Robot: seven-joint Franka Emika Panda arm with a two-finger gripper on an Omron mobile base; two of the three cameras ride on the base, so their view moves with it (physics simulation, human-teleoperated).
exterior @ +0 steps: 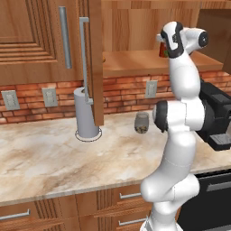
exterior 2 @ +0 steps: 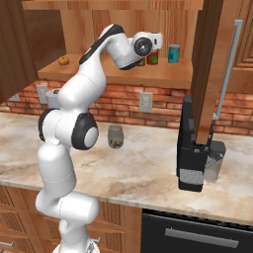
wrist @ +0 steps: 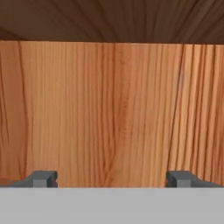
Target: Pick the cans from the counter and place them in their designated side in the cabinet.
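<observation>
While the pincer (wrist: 112, 179) gapes open, two red green-labelled cans (exterior 2: 152, 58) stand shelved.

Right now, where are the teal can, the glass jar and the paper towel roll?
teal can (exterior 2: 174, 53), right base view, its side.
glass jar (exterior: 141, 122), left base view, its body.
paper towel roll (exterior: 85, 113), left base view, its side.

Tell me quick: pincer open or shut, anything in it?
Pincer: open, fingertips wide apart, nothing between them, facing the brown wooden cabinet back wall.
</observation>
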